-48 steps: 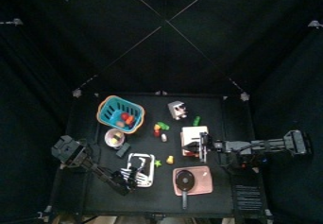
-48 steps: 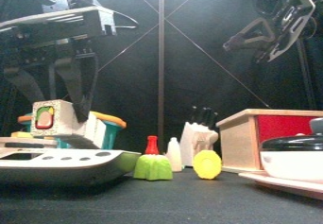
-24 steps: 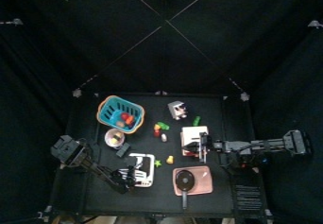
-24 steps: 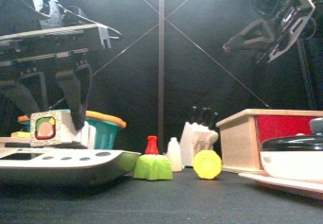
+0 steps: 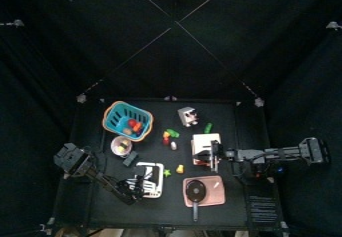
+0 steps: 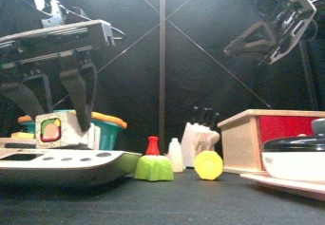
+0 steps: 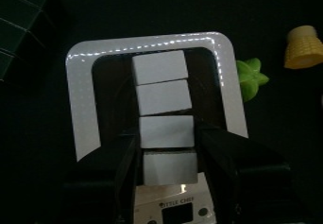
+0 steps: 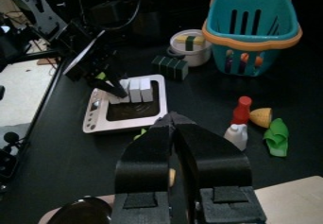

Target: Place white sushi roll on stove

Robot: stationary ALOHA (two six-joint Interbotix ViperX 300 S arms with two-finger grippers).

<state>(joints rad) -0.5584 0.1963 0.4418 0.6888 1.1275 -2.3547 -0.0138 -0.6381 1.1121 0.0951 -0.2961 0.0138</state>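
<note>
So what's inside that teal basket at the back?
Looking straight down into the teal basket, a small red piece and something orange-yellow show near one corner. What they are is too small to tell, and the front view shows only its wall, hiding anything lower.

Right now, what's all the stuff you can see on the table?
basket: 1, teal, far left corner.
sushi roll: 1, white with a dark wrap, just in front of the basket.
button panel: 1, white, near left.
tray: 1, pink, near edge.
pot: 1, black and white, on the tray.
box: 1, wood and red, right of middle.
bottles: 1 white, 1 red, middle.
small toys: 1 yellow, 1 green, by the bottles.
left gripper: open, above the button panel.
right gripper: shut, raised on the right.
</note>
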